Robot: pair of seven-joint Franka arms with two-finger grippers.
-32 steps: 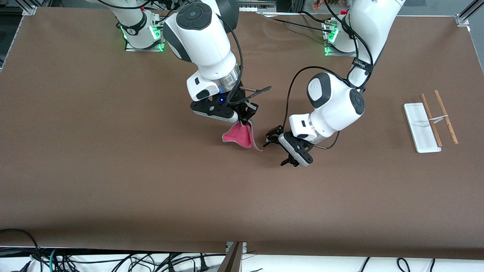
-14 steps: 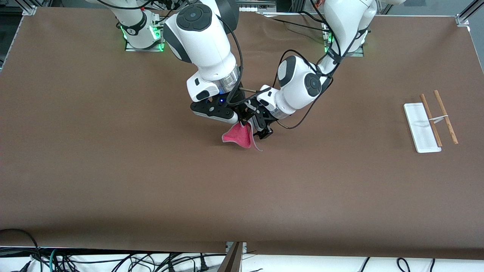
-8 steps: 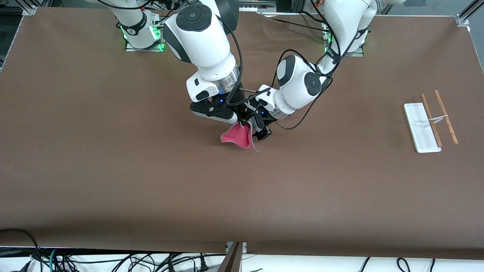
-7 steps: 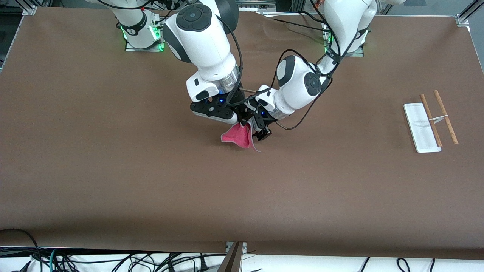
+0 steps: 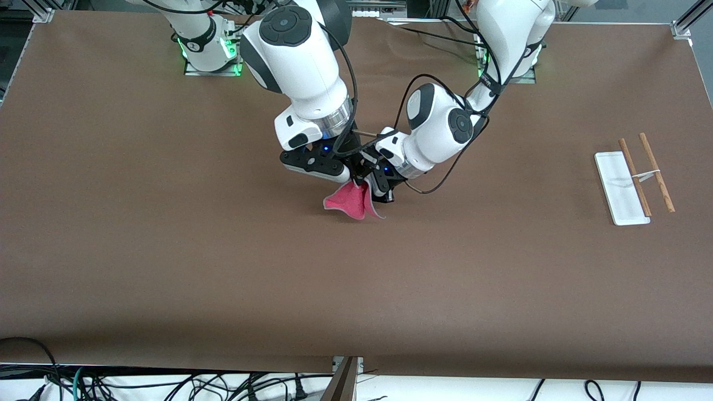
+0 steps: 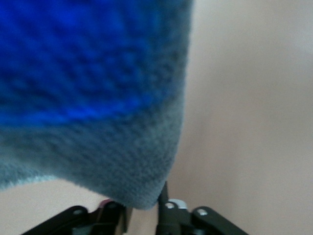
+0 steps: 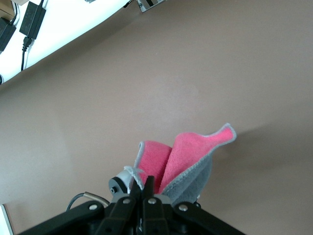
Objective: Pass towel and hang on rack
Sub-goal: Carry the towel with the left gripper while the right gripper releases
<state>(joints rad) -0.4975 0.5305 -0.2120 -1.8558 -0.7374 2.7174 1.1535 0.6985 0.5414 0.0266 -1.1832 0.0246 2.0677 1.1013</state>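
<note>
The handover is under way over the middle of the bench: the right hand pinches the towel by its top edge, so it hangs pink side out. The left hand, open and well apart from the towel a moment ago, has now come in and is closing on the towel's edge. The right hand's release and the carry to the rack, at the left arm's end of the bench, are still to do.

Fuzzy cloth towel – matt, wooden-rodded rack
</note>
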